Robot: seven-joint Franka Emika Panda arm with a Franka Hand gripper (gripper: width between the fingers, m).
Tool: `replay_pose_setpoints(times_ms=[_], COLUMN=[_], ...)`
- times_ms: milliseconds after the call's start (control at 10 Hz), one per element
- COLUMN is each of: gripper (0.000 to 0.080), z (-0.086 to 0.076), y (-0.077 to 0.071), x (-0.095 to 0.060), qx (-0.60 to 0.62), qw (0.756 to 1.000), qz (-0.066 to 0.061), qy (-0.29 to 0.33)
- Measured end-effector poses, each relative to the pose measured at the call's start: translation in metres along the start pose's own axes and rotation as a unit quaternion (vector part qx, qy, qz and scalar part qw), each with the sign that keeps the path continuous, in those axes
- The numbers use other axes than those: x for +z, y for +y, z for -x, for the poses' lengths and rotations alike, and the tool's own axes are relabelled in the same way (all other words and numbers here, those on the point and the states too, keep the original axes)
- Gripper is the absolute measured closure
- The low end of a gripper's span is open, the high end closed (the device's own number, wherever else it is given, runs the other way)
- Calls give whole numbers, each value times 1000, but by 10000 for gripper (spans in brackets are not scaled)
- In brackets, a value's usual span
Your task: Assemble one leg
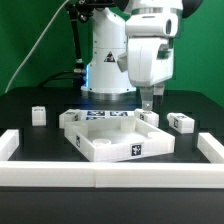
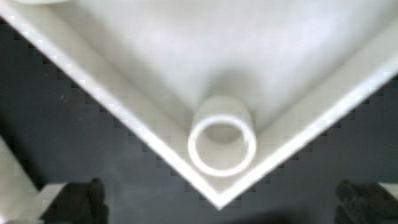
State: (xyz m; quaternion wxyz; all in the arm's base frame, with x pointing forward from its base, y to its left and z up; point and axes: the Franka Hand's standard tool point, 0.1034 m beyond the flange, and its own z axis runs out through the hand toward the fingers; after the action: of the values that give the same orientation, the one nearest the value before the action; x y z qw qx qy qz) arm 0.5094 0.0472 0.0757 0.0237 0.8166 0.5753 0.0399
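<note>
The large white panel (image 1: 108, 143) lies rim-up on the black table. A hollow round socket, part of the panel, stands upright inside the panel's corner (image 2: 217, 190); in the exterior view this socket (image 1: 150, 118) is at the panel's far right corner. My gripper (image 1: 147, 102) hangs just above that socket. In the wrist view the gripper (image 2: 222, 200) is open and empty, with its dark fingers (image 2: 80, 200) wide apart on either side of the corner. Legs lie loose at the exterior view's left (image 1: 38, 115), (image 1: 68, 118) and right (image 1: 181, 122).
A white U-shaped fence (image 1: 100, 176) borders the front and both sides of the table. The marker board (image 1: 102, 115) lies behind the panel. The robot's base (image 1: 105, 60) stands at the back.
</note>
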Motion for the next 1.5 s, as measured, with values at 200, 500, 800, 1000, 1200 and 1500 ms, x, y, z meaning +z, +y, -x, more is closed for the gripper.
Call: replay_pose_setpoints(times_ms=[200,500,800,1000,1200,1500], gripper=[150,150,150,150,150,150], z=[8,8,29,37,44,44], y=[-2,-2,-1,-10,-10,-11], x=[6,6,8,12,14,15], qx=[-54,-53,-149,-207,-228,-228], qw=[998,999,989,978,973,973], qz=[-5,-4,-10,-20,-22,-23], qy=[-9,-8,-11,-17,-21,-21])
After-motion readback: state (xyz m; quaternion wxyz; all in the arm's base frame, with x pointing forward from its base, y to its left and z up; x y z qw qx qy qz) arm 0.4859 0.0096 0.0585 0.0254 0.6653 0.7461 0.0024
